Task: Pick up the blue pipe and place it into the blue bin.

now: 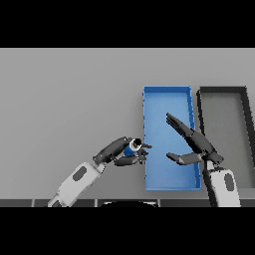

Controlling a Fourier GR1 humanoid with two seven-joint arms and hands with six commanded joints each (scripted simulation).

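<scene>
Pinching blue pipe [133,147] — left robot hand [119,152] beside blue bin [167,89]; right robot hand [196,147] spread.

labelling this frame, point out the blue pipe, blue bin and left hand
blue pipe [133,146], head view, its round end
blue bin [167,90], head view, its far rim
left hand [116,148], head view, its back

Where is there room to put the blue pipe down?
The far half of the blue bin is bare, beyond the open right hand. The near half is crowded: that hand hovers there, and the left hand holds the blue pipe at its left wall.
</scene>
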